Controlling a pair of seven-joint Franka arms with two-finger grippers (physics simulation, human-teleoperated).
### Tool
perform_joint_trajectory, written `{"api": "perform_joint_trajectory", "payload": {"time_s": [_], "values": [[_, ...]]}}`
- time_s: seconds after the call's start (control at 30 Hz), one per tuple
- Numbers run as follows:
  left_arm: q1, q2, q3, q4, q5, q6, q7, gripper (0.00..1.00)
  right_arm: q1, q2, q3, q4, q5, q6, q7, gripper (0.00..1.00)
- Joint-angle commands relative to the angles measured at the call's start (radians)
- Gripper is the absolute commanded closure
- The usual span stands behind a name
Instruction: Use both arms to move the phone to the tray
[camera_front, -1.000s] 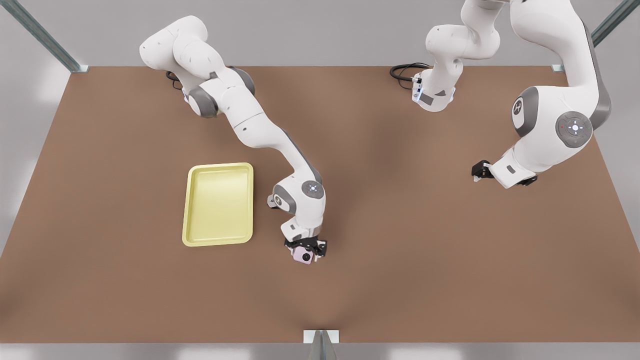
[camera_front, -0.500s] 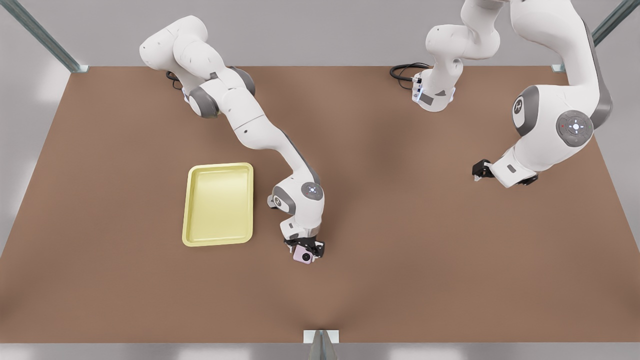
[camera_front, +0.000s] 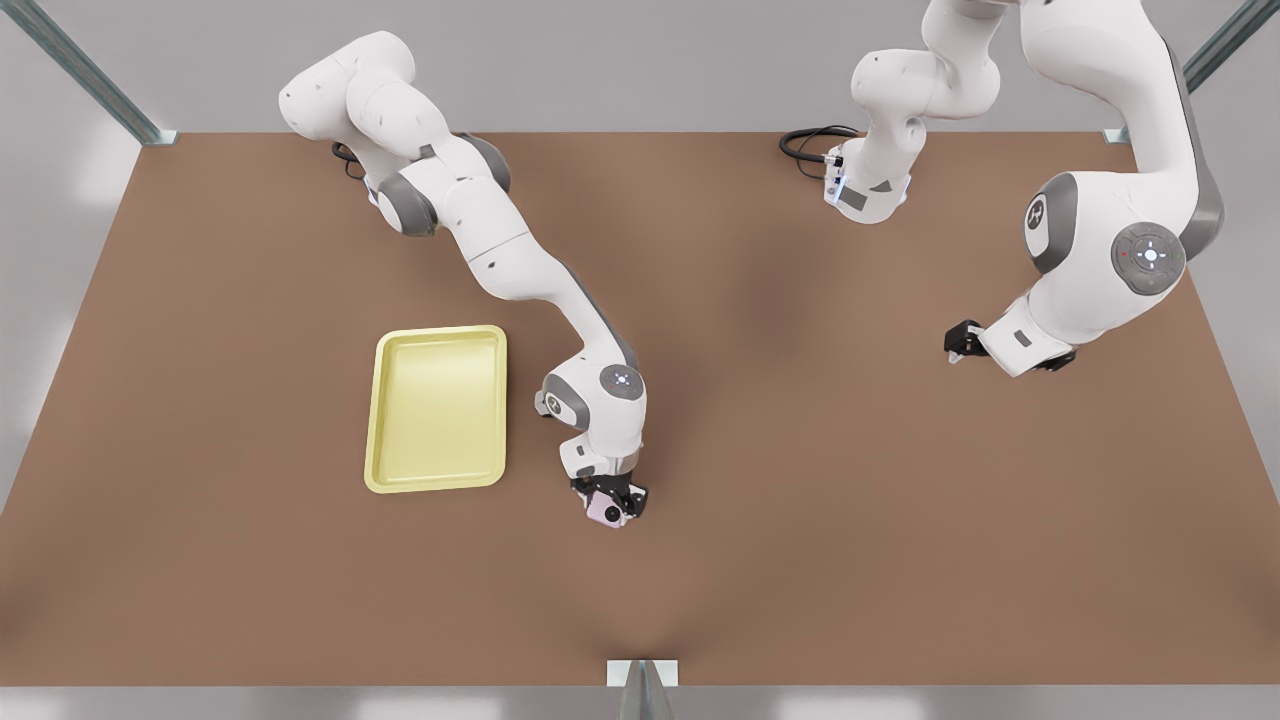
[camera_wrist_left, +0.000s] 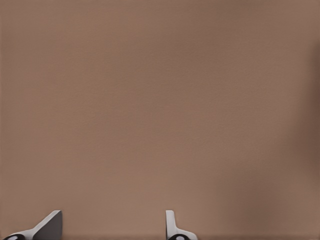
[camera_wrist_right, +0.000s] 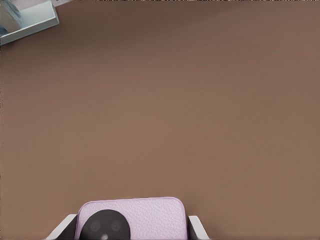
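Observation:
The pale pink phone (camera_front: 606, 512) (camera_wrist_right: 145, 217) is clamped between the fingers of my right gripper (camera_front: 609, 503), resting on the brown table, with its dark camera circle showing. This gripper is to the front view's right of the tray's near corner. The pale yellow tray (camera_front: 440, 331) lies flat with nothing in it. My left gripper (camera_front: 958, 342) (camera_wrist_left: 112, 225) waits far off at the front view's right, its fingers (camera_wrist_left: 50, 224) spread apart over bare table.
A black cable (camera_front: 808, 143) coils by the arm base at the table's back edge. A metal bracket (camera_front: 642, 672) (camera_wrist_right: 27, 20) sits at the table's edge in the lower middle of the front view. Brown tabletop stretches between the two arms.
My right gripper has barely moved, and the phone is no closer to the tray. The left arm has barely moved.

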Motion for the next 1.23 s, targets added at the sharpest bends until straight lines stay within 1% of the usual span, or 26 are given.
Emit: {"api": "perform_joint_trajectory", "payload": {"time_s": [0.0,0.1,0.2,0.27,0.33,0.37,0.4,0.47,0.5,0.63,0.67,0.7,0.73,0.77,0.87,0.9,0.93,0.97,1.0,1.03,1.07,1.1,1.13,1.17,1.2], "values": [[0.0,-0.001,0.0,0.0,0.001,0.0,-0.001,0.0,0.0,-0.004,0.0,0.001,-0.003,0.002,0.041,0.21],[0.0,-0.002,0.0,0.0,0.001,-0.001,-0.001,0.0,0.0,-0.009,-0.003,0.004,-0.002,-0.005,0.023,0.21],[0.0,-0.002,0.0,0.0,0.001,-0.003,-0.001,0.0,-0.011,-0.061,0.003,-0.006,0.006,-0.013,-0.045,0.21],[0.0,-0.001,0.0,0.0,0.001,-0.001,-0.001,0.0,-0.015,-0.185,0.006,-0.168,0.006,0.019,-0.11,0.21],[0.001,-0.002,0.0,0.0,0.001,-0.001,0.001,0.0,-0.038,-0.362,0.009,-0.44,0.008,0.136,-0.193,0.21],[0.0,-0.002,0.0,0.0,0.002,-0.001,0.001,0.0,-0.046,-0.417,0.009,-0.516,0.008,0.15,-0.245,0.21],[0.0,-0.002,0.0,0.0,0.002,-0.001,0.001,0.0,-0.097,-0.484,0.049,-0.613,0.008,0.18,-0.327,0.21],[0.0,-0.004,0.0,0.0,0.002,-0.004,0.001,0.0,-0.147,-0.604,0.066,-0.803,0.008,0.252,-0.457,0.2],[0.0,-0.004,0.0,0.0,0.002,-0.004,0.001,0.0,-0.166,-0.645,0.066,-0.915,0.008,0.348,-0.495,0.19],[0.0,-0.002,0.0,0.0,0.002,0.0,0.001,0.0,-0.244,-0.788,0.066,-1.239,0.005,0.579,-0.696,0.19],[0.0,-0.002,0.0,0.0,0.002,-0.001,-0.001,0.0,-0.261,-0.817,0.064,-1.279,0.005,0.584,-0.738,0.19],[0.0,-0.001,0.0,0.004,0.001,0.002,-0.004,0.0,-0.282,-0.836,0.063,-1.342,0.002,0.645,-0.778,0.18],[0.0,0.001,-0.001,0.014,0.001,-0.013,-0.004,0.0,-0.29,-0.842,0.061,-1.385,0.002,0.696,-0.805,0.14],[0.0,0.007,-0.003,0.03,-0.012,-0.016,-0.01,0.0,-0.308,-0.843,0.061,-1.388,0.0,0.696,-0.834,0.0],[-0.008,0.021,-0.014,0.077,-0.016,-0.016,-0.024,0.0,-0.31,-0.872,0.06,-1.388,0.0,0.684,-0.842,0.0],[-0.008,0.025,-0.014,0.091,-0.016,-0.024,-0.027,0.0,-0.31,-0.914,0.057,-1.353,0.0,0.576,-0.845,0.0],[-0.009,0.025,-0.014,0.096,-0.016,-0.033,-0.027,0.0,-0.31,-0.98,0.06,-1.253,0.003,0.321,-0.859,0.0],[-0.009,0.027,-0.014,0.105,-0.016,-0.039,-0.028,0.0,-0.316,-1.032,0.06,-1.072,0.069,-0.055,-0.946,0.0],[-0.011,0.029,-0.014,0.108,-0.015,-0.043,-0.028,0.0,-0.331,-1.047,0.043,-0.883,0.21,-0.373,-1.081,0.0],[-0.012,0.029,-0.014,0.108,-0.016,-0.046,-0.028,0.0,-0.417,-1.063,0.049,-0.733,0.232,-0.605,-1.149,0.0],[-0.014,0.029,-0.02,0.109,-0.016,-0.047,-0.028,0.0,-0.572,-1.075,0.13,-0.616,0.261,-0.775,-1.226,0.0],[-0.014,0.029,-0.021,0.108,-0.016,-0.047,-0.028,0.0,-0.627,-1.073,0.141,-0.514,0.264,-0.878,-1.285,0.0],[-0.014,0.029,-0.021,0.109,-0.016,-0.049,-0.028,0.0,-0.656,-1.061,0.141,-0.47,0.27,-0.921,-1.379,0.0],[-0.014,0.029,-0.023,0.108,-0.015,-0.055,-0.03,0.0,-0.69,-1.073,0.158,-0.484,0.27,-0.947,-1.382,0.0],[-0.014,0.03,-0.023,0.108,-0.016,-0.055,-0.028,0.0,-0.693,-1.11,0.192,-0.544,0.278,-0.939,-1.427,0.0]]}}
